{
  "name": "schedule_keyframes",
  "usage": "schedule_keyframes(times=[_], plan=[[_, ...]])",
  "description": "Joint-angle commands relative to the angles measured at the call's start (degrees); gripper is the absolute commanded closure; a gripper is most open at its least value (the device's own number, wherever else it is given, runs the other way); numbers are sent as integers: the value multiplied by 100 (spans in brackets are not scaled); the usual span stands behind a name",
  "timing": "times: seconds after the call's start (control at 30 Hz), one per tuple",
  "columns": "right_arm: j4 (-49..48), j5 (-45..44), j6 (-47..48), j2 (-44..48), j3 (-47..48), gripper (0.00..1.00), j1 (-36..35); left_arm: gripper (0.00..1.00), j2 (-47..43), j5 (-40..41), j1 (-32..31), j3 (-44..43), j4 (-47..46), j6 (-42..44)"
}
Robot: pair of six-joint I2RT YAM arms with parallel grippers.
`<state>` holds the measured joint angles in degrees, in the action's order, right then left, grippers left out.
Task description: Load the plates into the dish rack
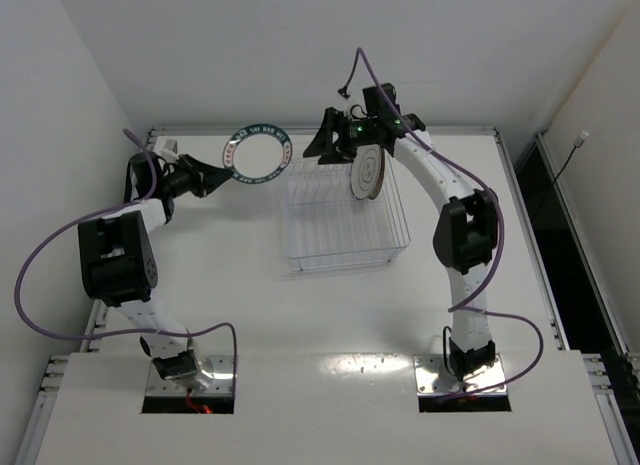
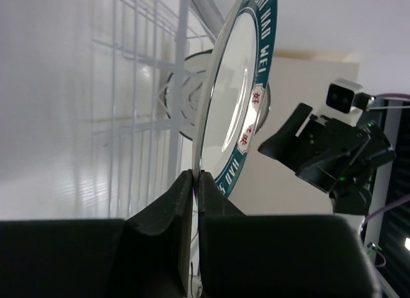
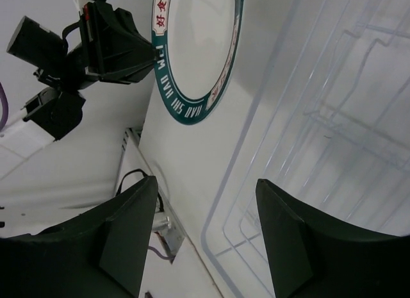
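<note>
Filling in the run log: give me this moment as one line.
left gripper: shut on teal-rimmed plate, left of dish rack | right gripper: open, at rack's far edge | grey-ringed plate: upright in rack

1. The left gripper (image 2: 196, 176) is pinched tight on the lower rim of the teal-banded plate (image 2: 240, 86), which is held tilted, face up.
2. Behind it is the wire dish rack (image 2: 134, 86), with a grey-ringed plate (image 2: 186, 99) seen through its wires.
3. The right gripper (image 2: 288, 134) hangs to the right, apart from the plate.
</note>
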<state>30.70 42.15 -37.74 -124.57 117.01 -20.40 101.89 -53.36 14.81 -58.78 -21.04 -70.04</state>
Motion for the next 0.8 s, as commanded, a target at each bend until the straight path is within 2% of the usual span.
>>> schedule_keyframes(times=[0.0, 0.17, 0.4, 0.43, 0.5, 0.53, 0.63, 0.7, 0.77], plan=[[-503, 198, -225, -49, 67, 41, -43, 100, -231, -499, -110, 34, -1358, -589], [-846, 197, -524, -208, 15, 42, -95, 100, -178, -552, -338, 86, -1605, -756], [-724, -57, -586, -769, 612, 45, -271, 100, 7, -605, -777, -204, -1676, -757], [-723, -58, -638, -822, 665, 48, -271, 100, 7, -605, -830, -204, -1676, -757], [-723, 4, -699, -893, 665, 63, -271, 100, 59, -657, -830, -204, -1676, -757], [-793, 4, -700, -893, 665, 78, -271, 100, 59, -719, -830, -204, -1676, -757], [-733, -188, -630, -710, 543, 99, -271, 100, 112, -780, -830, -204, -1676, -757], [-583, -373, -551, -516, 542, 100, -210, 100, 112, -781, -830, -204, -1545, -556], [-85, -864, -358, -217, 786, 100, -139, 82, 112, -834, -725, -291, -966, -257]])
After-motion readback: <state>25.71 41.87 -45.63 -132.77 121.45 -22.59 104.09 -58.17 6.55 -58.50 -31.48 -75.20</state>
